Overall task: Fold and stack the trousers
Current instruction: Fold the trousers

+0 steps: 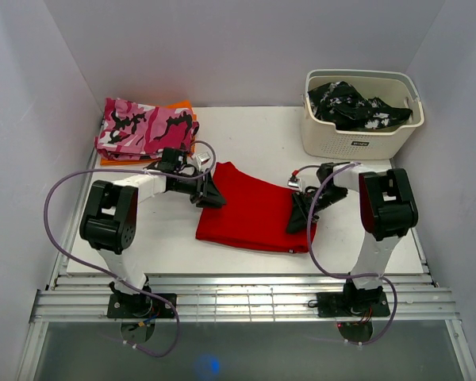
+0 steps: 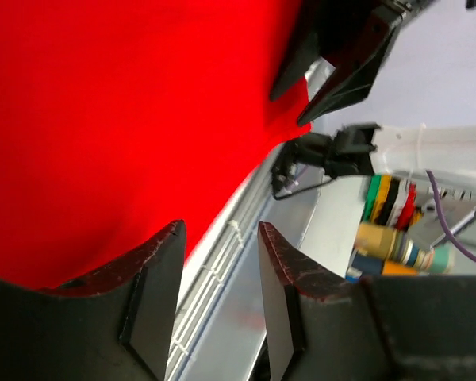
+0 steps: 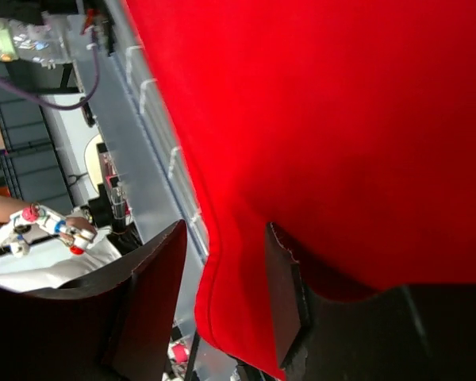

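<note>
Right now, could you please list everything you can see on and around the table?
trousers: one, red, folded, table centre
camo garment: one, pink-black-white, folded, far left
orange cloth: one, orange, under the camo garment
basket: one, cream, far right
patterned garment: one, black and white, inside the basket
table: one, white, under everything
left arm: one, black and white, near left edge
right arm: one, black and white, near right edge
left pincer: one, black, open, at the trousers' left edge
right pincer: one, black, open, at the trousers' right edge
</note>
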Robot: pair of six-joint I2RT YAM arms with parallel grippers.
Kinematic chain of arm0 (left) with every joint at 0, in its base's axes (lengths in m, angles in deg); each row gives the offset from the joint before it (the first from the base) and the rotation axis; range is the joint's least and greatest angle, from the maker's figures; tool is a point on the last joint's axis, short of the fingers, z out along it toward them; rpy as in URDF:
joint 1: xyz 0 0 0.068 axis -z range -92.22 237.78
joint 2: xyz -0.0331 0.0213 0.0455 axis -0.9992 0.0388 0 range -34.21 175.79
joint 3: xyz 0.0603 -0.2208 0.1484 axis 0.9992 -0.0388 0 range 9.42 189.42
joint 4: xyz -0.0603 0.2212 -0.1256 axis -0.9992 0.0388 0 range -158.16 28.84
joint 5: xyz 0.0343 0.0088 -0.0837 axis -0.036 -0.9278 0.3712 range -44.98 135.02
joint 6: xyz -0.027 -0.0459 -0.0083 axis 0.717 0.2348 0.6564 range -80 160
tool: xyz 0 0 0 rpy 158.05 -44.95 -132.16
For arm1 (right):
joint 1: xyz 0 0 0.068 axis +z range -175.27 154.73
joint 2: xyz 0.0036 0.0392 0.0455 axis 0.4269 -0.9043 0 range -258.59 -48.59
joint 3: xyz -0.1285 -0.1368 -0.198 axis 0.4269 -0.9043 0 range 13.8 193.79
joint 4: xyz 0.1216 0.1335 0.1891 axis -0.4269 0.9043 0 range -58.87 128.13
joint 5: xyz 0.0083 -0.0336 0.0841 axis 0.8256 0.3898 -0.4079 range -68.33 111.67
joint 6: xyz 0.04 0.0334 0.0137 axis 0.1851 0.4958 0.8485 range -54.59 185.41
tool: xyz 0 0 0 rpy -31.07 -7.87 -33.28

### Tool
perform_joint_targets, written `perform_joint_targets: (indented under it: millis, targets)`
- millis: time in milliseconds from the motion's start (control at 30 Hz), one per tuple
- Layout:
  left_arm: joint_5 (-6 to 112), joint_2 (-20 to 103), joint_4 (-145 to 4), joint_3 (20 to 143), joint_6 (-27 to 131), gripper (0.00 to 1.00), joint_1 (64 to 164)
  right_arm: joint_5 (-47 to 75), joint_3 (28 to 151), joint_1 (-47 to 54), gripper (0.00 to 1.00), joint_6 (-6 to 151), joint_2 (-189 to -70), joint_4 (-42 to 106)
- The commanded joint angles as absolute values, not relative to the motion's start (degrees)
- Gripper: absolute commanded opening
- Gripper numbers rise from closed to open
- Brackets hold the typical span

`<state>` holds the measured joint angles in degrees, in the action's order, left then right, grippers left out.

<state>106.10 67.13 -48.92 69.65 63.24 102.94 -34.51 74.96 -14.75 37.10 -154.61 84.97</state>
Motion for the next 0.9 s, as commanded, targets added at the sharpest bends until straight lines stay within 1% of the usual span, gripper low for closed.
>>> perform_joint_targets:
  millis: [0,67,167,200,233,300,333,400,433,467,500,533,567,600,633,667,700,733,800,867]
  targets:
    - [104.10,69.06,-50.67,67.35,60.30,0.51,98.68,-28.09,75.58,-15.60,0.50,38.85,-157.31,79.66]
    - [100.94,70.64,-49.88,67.60,57.58,0.50,97.19,-23.52,77.94,-15.60,0.49,40.44,-157.84,76.49]
    - [99.43,70.48,-49.09,68.40,56.00,0.50,96.39,-22.62,84.18,-15.60,0.50,42.12,-156.79,77.62]
    - [98.20,69.78,-48.91,68.49,55.56,0.52,96.30,-22.80,85.67,-15.69,0.51,42.30,-155.92,78.41]
    - [97.41,68.99,-47.96,68.75,54.86,0.54,96.22,-22.54,87.86,-15.69,0.54,42.91,-154.78,79.11]
    - [95.39,65.13,-46.81,69.98,51.52,0.60,96.30,-22.27,88.50,-16.31,0.60,43.88,-150.30,80.87]
    - [94.94,63.28,-46.37,70.33,50.03,0.65,96.48,-21.92,88.15,-16.74,0.68,44.49,-148.37,81.05]
    - [92.76,56.78,-45.66,71.30,42.84,0.70,97.79,-20.96,85.09,-18.58,0.73,46.25,-142.57,81.23]
    - [89.09,54.59,-44.88,71.47,39.24,0.75,101.10,-20.87,83.68,-19.55,0.80,46.52,-140.55,81.05]
    - [86.01,50.13,-44.78,71.30,31.11,0.77,103.92,-20.69,80.80,-22.00,0.82,47.30,-136.96,80.53]
    - [82.23,48.43,-44.96,70.95,27.46,0.79,110.56,-20.69,79.72,-23.50,0.84,47.48,-135.36,80.18]
    - [75.76,46.93,-45.65,70.60,24.03,0.81,114.20,-20.60,78.76,-24.47,0.86,47.75,-133.69,79.48]
    - [73.08,45.87,-46.01,70.07,18.61,0.82,117.97,-20.43,77.53,-29.01,0.88,48.71,-130.19,78.51]
    - [70.36,44.82,-46.88,69.29,16.64,0.82,124.28,-20.17,77.25,-30.79,0.94,49.50,-128.33,75.28]
    - [66.15,44.90,-48.63,69.02,15.14,0.83,127.04,-17.81,76.99,-32.03,0.90,50.90,-124.57,72.90]
    - [64.63,45.16,-49.43,68.75,13.73,0.83,129.59,-17.01,76.55,-33.52,0.90,53.00,-122.79,70.53]
    - [62.96,46.55,-50.31,68.49,11.19,0.83,134.31,-16.04,75.85,-33.71,0.90,53.80,-121.55,66.76]
    - [59.64,47.44,-52.67,68.23,10.21,0.83,136.36,-15.34,75.67,-33.80,0.90,55.03,-120.67,66.03]
    - [57.77,49.28,-55.23,67.70,7.76,0.83,141.79,-12.18,76.89,-33.89,0.90,57.66,-121.36,67.07]
    - [55.49,51.74,-59.71,66.56,6.78,0.83,144.98,-12.25,77.25,-34.23,0.90,56.11,-124.25,71.80]
